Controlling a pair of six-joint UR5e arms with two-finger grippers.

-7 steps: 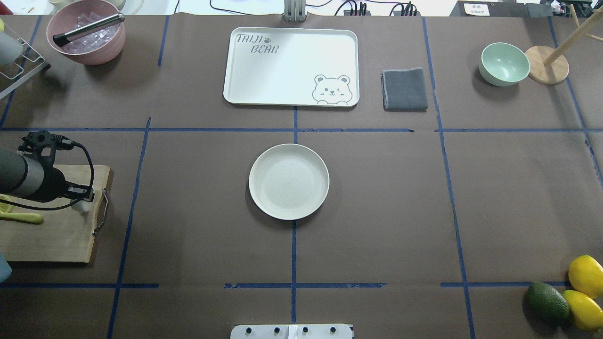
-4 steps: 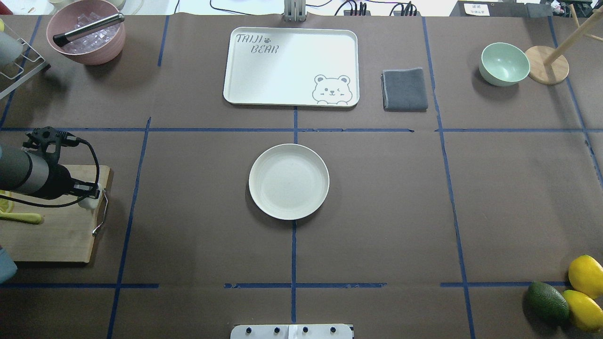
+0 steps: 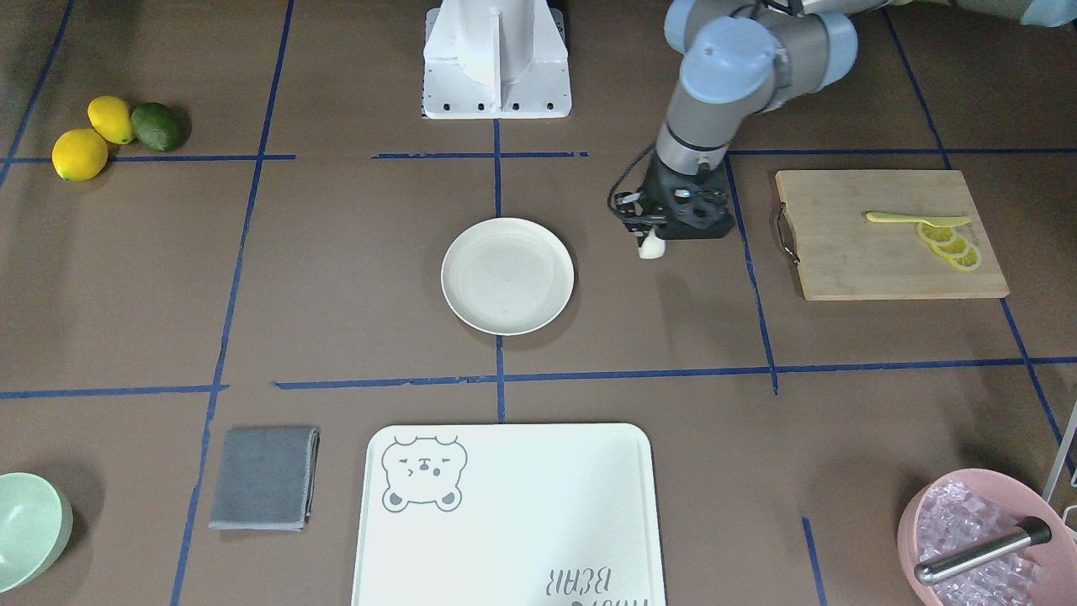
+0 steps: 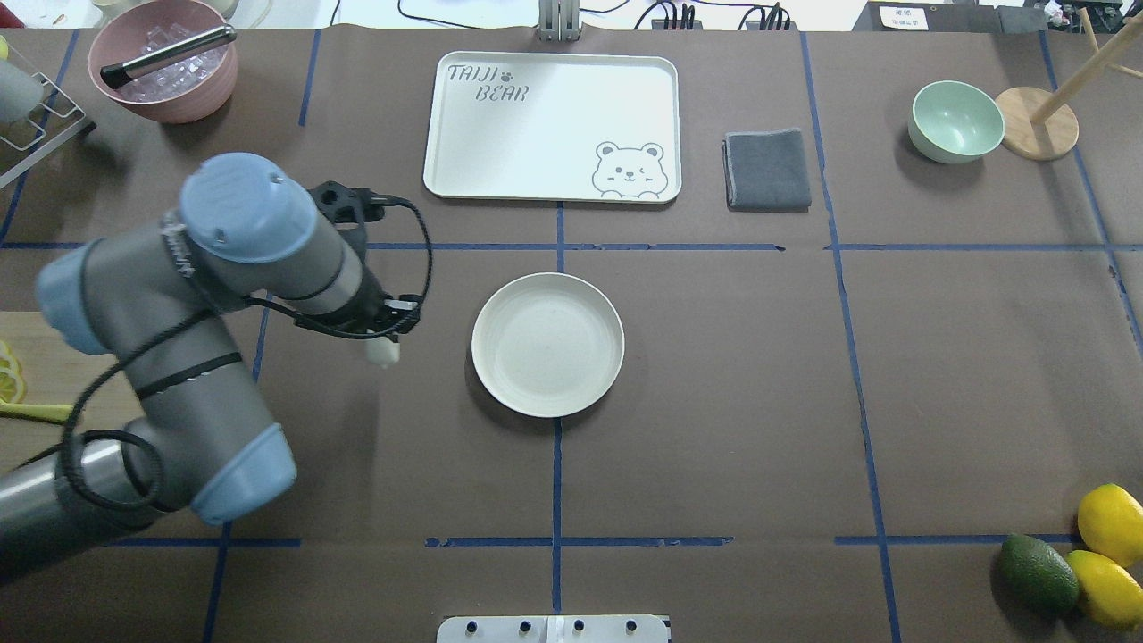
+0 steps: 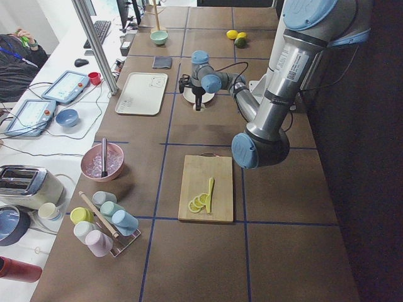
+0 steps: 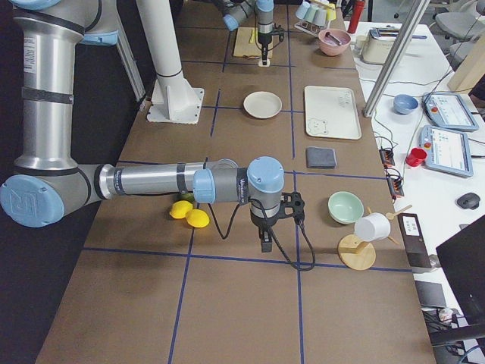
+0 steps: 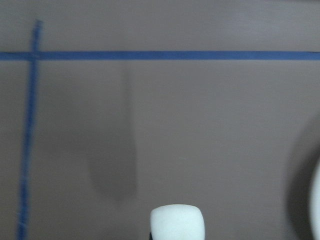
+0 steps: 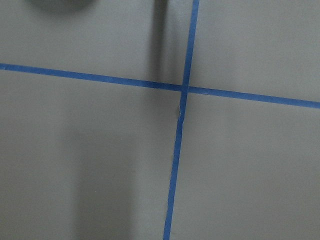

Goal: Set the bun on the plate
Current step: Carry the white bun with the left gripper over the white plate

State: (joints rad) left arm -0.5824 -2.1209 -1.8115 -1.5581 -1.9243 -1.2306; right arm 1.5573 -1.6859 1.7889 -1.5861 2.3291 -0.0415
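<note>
Above worktop (image 4: 714, 402) just beside the plate (image 4: 487, 313), left pincer (image 4: 386, 343) is holding the bun (image 4: 383, 354) clamped, carry step likely underway; next move is calling for shifting over the plate, lowering, releasing.

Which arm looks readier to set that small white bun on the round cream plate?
Left. The left gripper holds the small white bun just beside the round cream plate; the right gripper hangs far off near the yellow lemons.
</note>
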